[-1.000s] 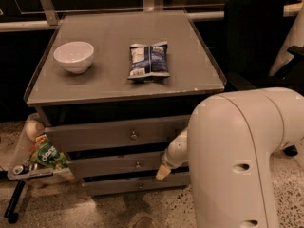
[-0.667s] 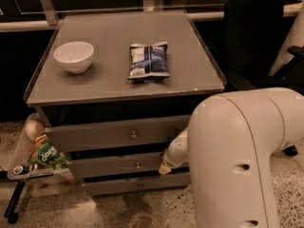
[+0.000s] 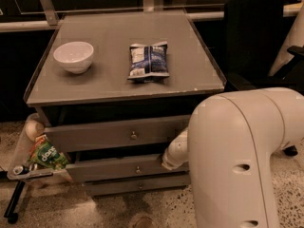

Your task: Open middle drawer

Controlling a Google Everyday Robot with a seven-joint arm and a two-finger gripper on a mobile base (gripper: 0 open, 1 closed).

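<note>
One by one, noted three grey fronts beneath the cabinet top. Found the middle drawer between the taller top drawer and the narrow bottom drawer, its small round knob at centre. Saw the gripper low at that drawer's right end, touching or just beside the front, well apart from the knob. Could not tell whether released or clenched. Spotted the bulky white arm filling the right foreground. Noticed a white bowl and a chip bag on top, apart from each other. Made out a green packet at the cabinet's left side.
</note>
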